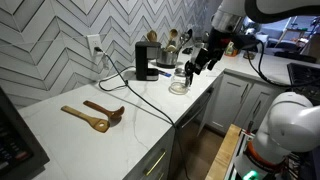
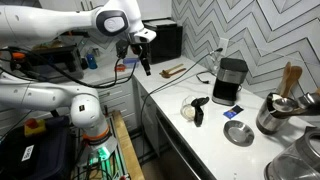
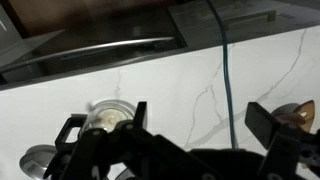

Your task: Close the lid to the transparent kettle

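The transparent kettle (image 1: 180, 80) stands on the white counter beside the black coffee machine; it also shows in an exterior view (image 2: 194, 112) with its dark handle and pale base. Its dark lid (image 2: 198, 102) appears tilted up at the top, too small to be sure. In the wrist view the kettle's round mouth (image 3: 108, 115) lies below my left finger. My gripper (image 3: 200, 125) is open and empty. It hangs above the counter, off to one side of the kettle, in both exterior views (image 1: 195, 65) (image 2: 146, 64).
A black coffee machine (image 2: 230, 80) stands by the wall, with a blue cable (image 3: 225, 50) running across the counter. Wooden spoons (image 1: 95, 115) lie on the counter. A shiny metal pot (image 2: 275, 115) and a small metal dish (image 2: 238, 133) sit nearby. The counter edge (image 1: 190, 110) drops to cabinets.
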Action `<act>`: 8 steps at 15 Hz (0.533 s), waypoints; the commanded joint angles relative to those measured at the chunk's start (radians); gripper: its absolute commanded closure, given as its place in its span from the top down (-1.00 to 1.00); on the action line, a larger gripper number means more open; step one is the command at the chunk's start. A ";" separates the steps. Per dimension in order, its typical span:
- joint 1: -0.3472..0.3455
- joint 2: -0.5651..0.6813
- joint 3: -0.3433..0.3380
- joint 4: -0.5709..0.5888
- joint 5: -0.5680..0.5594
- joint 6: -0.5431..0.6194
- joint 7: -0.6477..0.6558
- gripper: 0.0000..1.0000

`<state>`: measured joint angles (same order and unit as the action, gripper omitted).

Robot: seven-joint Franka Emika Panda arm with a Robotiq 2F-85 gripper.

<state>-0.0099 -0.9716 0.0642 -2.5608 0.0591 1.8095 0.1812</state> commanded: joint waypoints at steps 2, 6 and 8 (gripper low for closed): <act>-0.006 0.001 0.003 0.002 0.003 -0.002 -0.004 1.00; -0.006 0.001 0.003 0.002 0.003 -0.002 -0.004 1.00; -0.043 0.029 0.006 0.006 -0.032 0.054 0.013 1.00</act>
<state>-0.0102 -0.9716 0.0642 -2.5602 0.0591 1.8096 0.1812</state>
